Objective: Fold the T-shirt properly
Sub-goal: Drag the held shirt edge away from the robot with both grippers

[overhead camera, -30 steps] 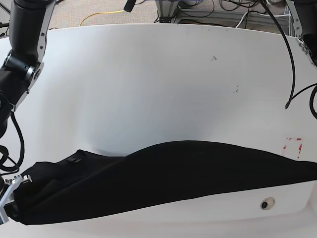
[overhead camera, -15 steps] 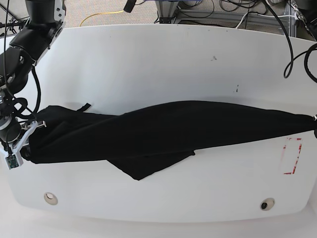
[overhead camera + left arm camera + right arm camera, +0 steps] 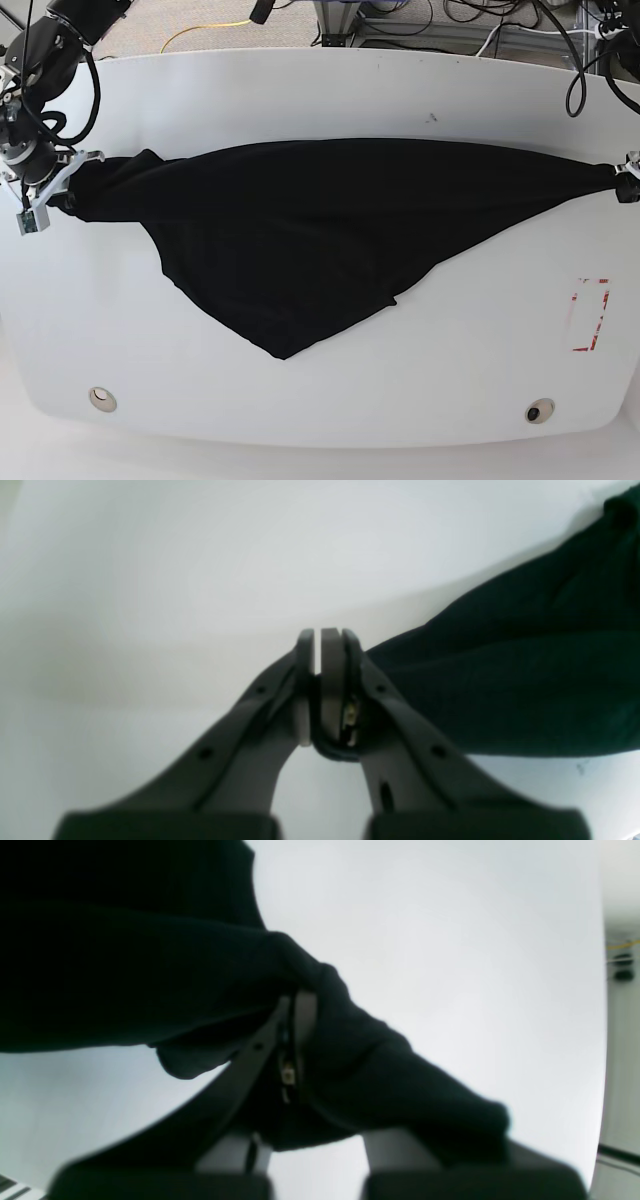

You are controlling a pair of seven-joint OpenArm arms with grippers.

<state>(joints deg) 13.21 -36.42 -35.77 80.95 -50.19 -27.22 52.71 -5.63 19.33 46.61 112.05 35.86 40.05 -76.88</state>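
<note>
We have carried the T-shirt [image 3: 300,230] up the table [image 3: 300,90], both the left gripper [image 3: 628,183] and right gripper [image 3: 55,192] pinching its ends, so it now hangs stretched, ready for laying flat.

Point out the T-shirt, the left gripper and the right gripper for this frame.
T-shirt [image 3: 300,230]: base view, middle of the spread black fabric.
left gripper [image 3: 318,652]: left wrist view, between the closed fingers pinching the shirt.
right gripper [image 3: 60,190]: base view, at the fingers clamping the shirt's end.

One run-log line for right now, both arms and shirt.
left gripper: shut on T-shirt | right gripper: shut on T-shirt | T-shirt: stretched between arms, lower part on table
</note>
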